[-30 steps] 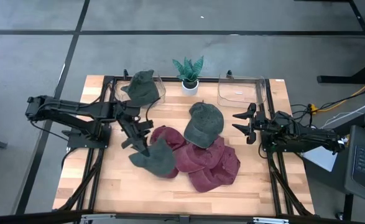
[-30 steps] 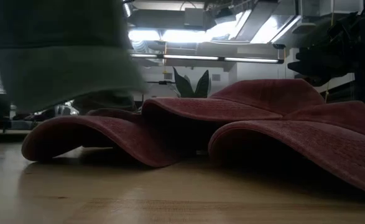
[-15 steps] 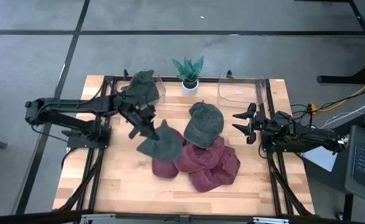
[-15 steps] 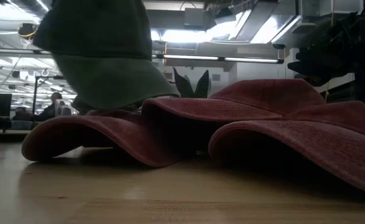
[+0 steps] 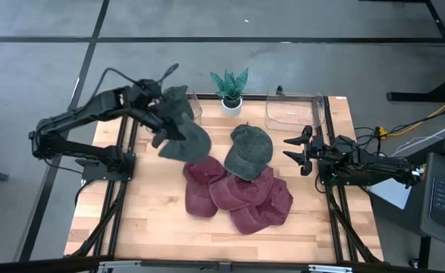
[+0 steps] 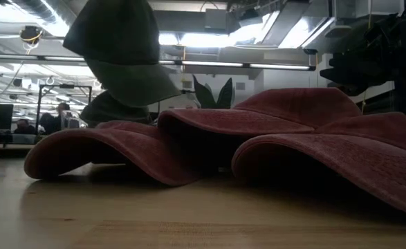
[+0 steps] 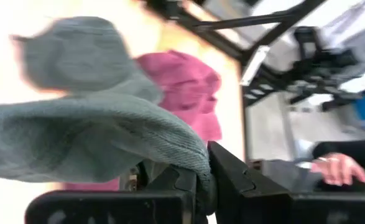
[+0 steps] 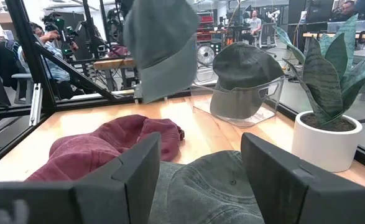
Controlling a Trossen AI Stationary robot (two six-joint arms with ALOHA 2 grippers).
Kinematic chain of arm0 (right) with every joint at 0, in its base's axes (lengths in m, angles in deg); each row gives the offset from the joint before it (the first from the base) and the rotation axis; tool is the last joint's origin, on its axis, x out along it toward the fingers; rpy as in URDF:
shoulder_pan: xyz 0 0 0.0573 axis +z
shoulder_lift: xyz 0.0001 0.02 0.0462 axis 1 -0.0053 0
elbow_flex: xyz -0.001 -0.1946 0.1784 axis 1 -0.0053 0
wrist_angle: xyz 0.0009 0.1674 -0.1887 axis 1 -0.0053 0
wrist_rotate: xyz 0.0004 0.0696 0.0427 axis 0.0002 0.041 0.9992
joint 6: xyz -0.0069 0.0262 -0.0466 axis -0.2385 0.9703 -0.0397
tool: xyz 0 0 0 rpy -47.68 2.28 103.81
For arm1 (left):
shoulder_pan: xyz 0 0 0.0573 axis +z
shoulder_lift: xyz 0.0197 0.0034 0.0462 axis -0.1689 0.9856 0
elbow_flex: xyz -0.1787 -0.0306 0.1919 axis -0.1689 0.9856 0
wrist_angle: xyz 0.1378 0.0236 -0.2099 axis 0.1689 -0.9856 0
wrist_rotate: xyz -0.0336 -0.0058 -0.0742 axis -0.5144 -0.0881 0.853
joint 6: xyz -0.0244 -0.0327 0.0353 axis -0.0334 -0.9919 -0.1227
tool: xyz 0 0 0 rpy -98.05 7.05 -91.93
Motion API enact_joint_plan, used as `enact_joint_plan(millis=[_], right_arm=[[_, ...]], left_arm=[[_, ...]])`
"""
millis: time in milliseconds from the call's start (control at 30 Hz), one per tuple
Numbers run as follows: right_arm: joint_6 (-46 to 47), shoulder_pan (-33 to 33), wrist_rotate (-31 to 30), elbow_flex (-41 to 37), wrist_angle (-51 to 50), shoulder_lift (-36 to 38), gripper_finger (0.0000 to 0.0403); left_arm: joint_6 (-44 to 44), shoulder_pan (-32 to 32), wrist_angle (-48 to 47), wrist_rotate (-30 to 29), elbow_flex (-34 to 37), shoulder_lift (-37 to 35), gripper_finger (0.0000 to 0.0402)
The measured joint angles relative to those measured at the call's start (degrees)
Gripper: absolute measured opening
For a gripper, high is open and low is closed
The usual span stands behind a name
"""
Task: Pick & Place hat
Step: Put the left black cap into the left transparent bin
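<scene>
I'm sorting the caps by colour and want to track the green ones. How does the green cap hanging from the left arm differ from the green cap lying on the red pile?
The carried green cap hangs in the air, pinched in the left claw; the resting green cap lies free on the red caps. The carried one droops brim-down; the resting one sits crown-up. Both are the same dark green cloth.

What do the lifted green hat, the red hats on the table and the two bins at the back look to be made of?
Lifted green hat: soft woven cloth, probably cotton twill; fine ribbed weave shows where the left gripper pinches it, and it droops.
Red hats: similar matte, faded fabric, lying in floppy folds.
Bins: clear rigid plastic, likely; see-through walls with glossy edges.
</scene>
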Motion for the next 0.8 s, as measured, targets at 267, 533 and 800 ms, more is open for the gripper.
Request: enact_joint_plan(millis=[267,533,800], right_arm=[[0.00,0.01,0.00,0.00,-0.01,0.00,0.0222],[0.00,0.00,0.00,0.00,-0.01,-0.01,0.0222],[0.00,0.00,0.00,0.00,0.02,0.01,0.0222]], left_arm=[[8.50,2.92,-8.29,-13.47,-6.65,0.00,0.0019],[17.10,4.63,-8.64,-28.19,-7.41,0.04,0.0019],[24.58,5.16,-8.66,-43.78,-7.41,0.04,0.0019]])
